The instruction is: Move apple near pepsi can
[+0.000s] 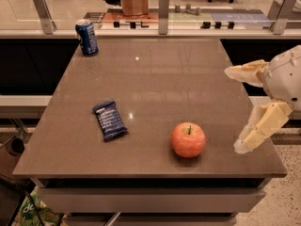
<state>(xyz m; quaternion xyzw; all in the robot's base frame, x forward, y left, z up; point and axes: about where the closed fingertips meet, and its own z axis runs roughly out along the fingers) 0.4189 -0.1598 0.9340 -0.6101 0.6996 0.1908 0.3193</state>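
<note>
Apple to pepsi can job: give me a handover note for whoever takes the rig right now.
Gripper: jaws open, empty, at the right edge of the table, right of the apple and not touching it.
Apple: stem up, near the front edge, right of centre.
Pepsi can: upright at the far left corner, well away from the apple.
Snack bar: flat, left of the apple.
Done: nothing yet.
Left: grasp the apple, carry it across, set it beside the can.
</note>
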